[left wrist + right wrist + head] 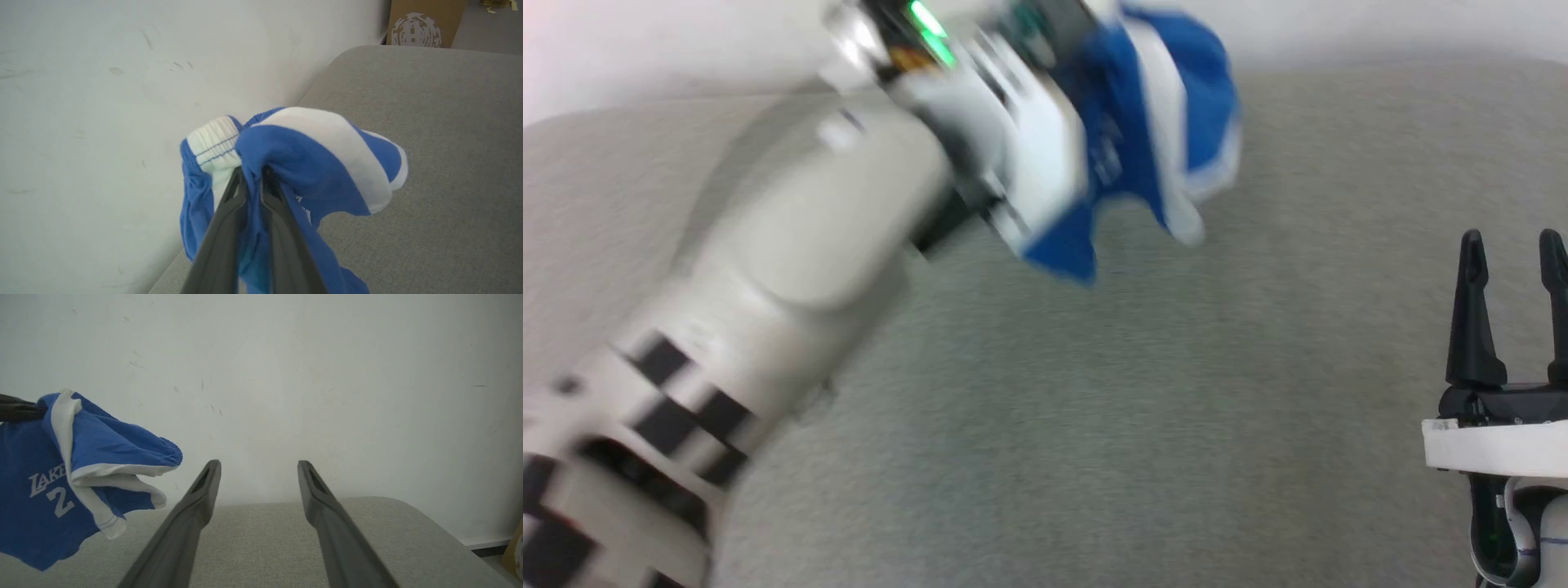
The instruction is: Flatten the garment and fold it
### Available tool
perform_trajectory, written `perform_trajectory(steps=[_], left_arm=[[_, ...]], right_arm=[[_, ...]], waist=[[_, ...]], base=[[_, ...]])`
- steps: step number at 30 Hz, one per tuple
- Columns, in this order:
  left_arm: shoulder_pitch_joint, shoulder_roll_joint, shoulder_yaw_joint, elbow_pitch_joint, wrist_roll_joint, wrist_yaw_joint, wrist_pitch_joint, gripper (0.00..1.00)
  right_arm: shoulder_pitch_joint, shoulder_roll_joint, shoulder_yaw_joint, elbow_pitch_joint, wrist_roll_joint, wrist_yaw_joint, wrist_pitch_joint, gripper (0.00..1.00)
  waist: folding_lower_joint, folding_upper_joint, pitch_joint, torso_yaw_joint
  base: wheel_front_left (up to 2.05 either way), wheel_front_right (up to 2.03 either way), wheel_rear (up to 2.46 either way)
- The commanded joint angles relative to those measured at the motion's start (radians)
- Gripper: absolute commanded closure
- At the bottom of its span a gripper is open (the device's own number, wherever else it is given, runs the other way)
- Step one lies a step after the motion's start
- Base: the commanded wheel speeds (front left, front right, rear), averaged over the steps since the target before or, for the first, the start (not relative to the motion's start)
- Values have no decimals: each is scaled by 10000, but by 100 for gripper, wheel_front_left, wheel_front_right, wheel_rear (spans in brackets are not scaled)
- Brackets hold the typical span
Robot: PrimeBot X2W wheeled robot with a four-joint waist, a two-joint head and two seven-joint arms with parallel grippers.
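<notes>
Grey padded surface [1176, 408] by white wall [286, 375], left claw [253, 171] pinching bunched garment [318, 163] aloft, right claw [1511, 241] wide, empty.

Blue white-striped shorts [310, 163] hang bunched — lifted above the cushion.

Grey woven-fabric padded surface [1176, 408]: broad bare stretch through middle and near side, free passage. White wall [327, 375] shuts off far edge. Bunched royal blue shorts with white stripes [1152, 122], clamped in left gripper [251, 173], hang by wall. Pale left forearm [792, 245] bars left side. Right gripper [1511, 245], fingers spread, faces bare fabric.
</notes>
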Motion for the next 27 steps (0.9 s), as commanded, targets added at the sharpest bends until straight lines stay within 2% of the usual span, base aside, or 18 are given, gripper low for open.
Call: perform_trajectory(steps=[1, 7, 10, 12, 15, 16, 17, 19, 24, 27], left_arm=[[579, -280, -508, 171, -200, 4, -180, 100], [2079, -1232, -2399, 1061, -759, 4, -322, 100], [2787, -1521, -2689, 1246, -717, 4, -101, 100], [3410, -1658, -2723, 1067, -429, 4, 445, 100], [3925, -1661, -2730, 775, -10, 4, 808, 100], [3944, -1633, -2730, 755, 6, 4, 661, 65], [3914, -1613, -2731, 781, -58, 4, 410, 0], [3848, -1604, -2732, 811, -114, 4, 120, 0], [3432, -1490, -2278, 946, -363, 51, -1764, 0], [3391, -1293, -1511, 709, -470, 513, -3110, 0]], right_arm=[[71, 21, -35, 34, 85, -19, -47, 0], [-11, 21, -53, 64, 163, -19, -47, 0], [11, 22, -113, 66, 131, -19, -47, 0], [37, 22, -88, 76, 70, -19, -47, 0], [78, 22, -138, 110, 17, -19, -47, 0], [99, 22, -141, 119, 4, -19, -47, 0], [124, 22, -130, 127, -6, -19, -47, 0], [162, 22, -117, 131, -20, -19, -47, 0], [447, 22, -135, 170, -68, -19, -47, 0], [689, 22, -150, 186, -75, -19, -47, 0]], waist=[[0, 0, 18, -1170], [0, 0, 199, -1501], [0, 0, 236, -1437], [0, 0, 233, -1363], [0, 0, 139, -1162], [0, 0, 88, -1081], [0, 0, 9, -995], [0, 0, -80, -911], [0, 0, -666, -577], [0, 0, -1034, -429]], base=[[0, 0, 0], [0, 0, 0], [0, 0, 0], [0, 0, 0], [0, 0, 0], [0, 0, 0], [0, 0, 0], [0, 0, 0], [0, 0, 0], [0, 0, 0]])
